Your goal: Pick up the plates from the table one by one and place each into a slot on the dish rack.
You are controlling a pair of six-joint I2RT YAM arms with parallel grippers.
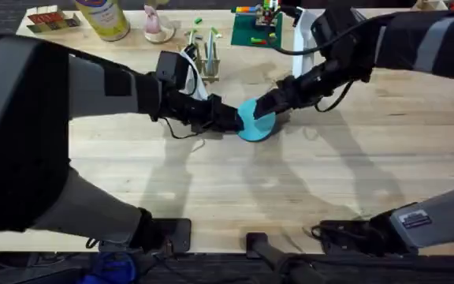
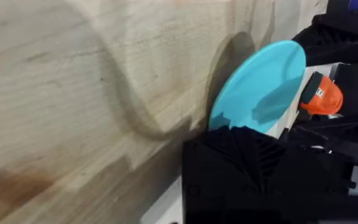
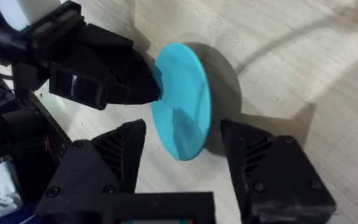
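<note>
While the turquoise plate point(image 1: 255, 121) is tilted face up near the middle of the surface point(image 1: 211, 181), the left gripper point(image 1: 231, 120) is clamping its jaws on the plate's left rim, probably to lift the thin disc where a second grasp can reach it. The left arm is stretching low across from the left side. The dish rack point(image 1: 204, 59) is waiting behind, near the far edge. To the right, the right gripper point(image 3: 185, 140) is holding its jaws apart around the plate's other edge, not touching, its arm angling down from the far right, seemingly ready for a handover
</note>
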